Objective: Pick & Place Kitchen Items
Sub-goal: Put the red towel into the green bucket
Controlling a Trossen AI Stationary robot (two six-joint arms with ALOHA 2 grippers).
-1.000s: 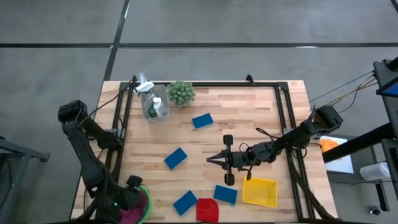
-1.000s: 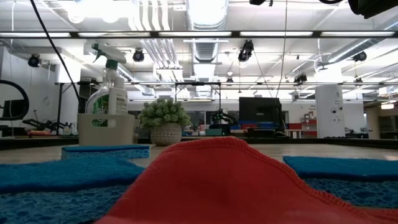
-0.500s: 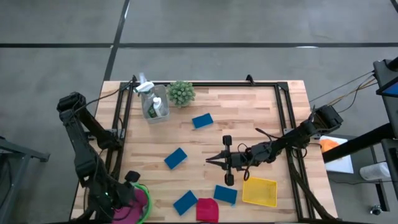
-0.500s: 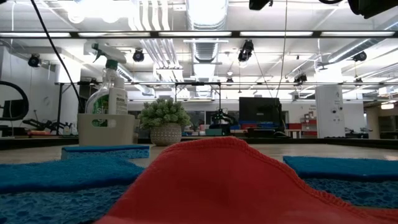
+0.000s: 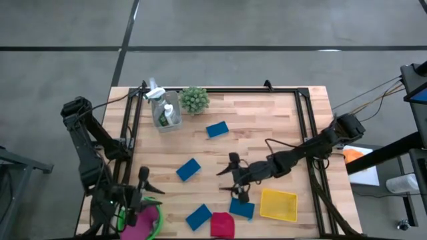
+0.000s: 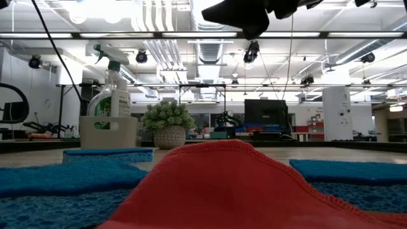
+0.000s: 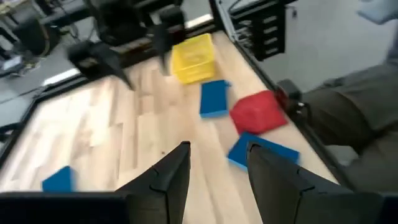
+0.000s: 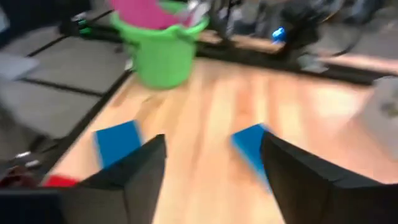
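Several flat blue sponges lie on the wooden table: one far [image 5: 217, 129], one mid-table [image 5: 189, 169], two near the front edge [image 5: 199, 216] [image 5: 241, 208]. A red cloth [image 5: 222, 225] lies between those two. A pink cloth [image 5: 141, 225] sits in a green bucket [image 5: 155, 230] at the near left. My left gripper [image 5: 142, 192] hangs open just above and beyond the bucket. My right gripper [image 5: 230, 179] is open above bare wood, a little beyond the sponge [image 8: 252, 146] by the yellow bin [image 5: 279, 205]. Neither has anything between its fingers.
A caddy with a spray bottle [image 5: 163, 110] and a small spiky plant [image 5: 194, 100] stand at the far left. Black rails [image 5: 303, 127] run along the table's sides. Bare wood lies mid-table and at the far right.
My left gripper has risen out of the green bucket, shifted toward the far edge and opened; the pink cloth stays in the bucket. My right gripper has opened and shifted a little toward the near left, turning slightly.
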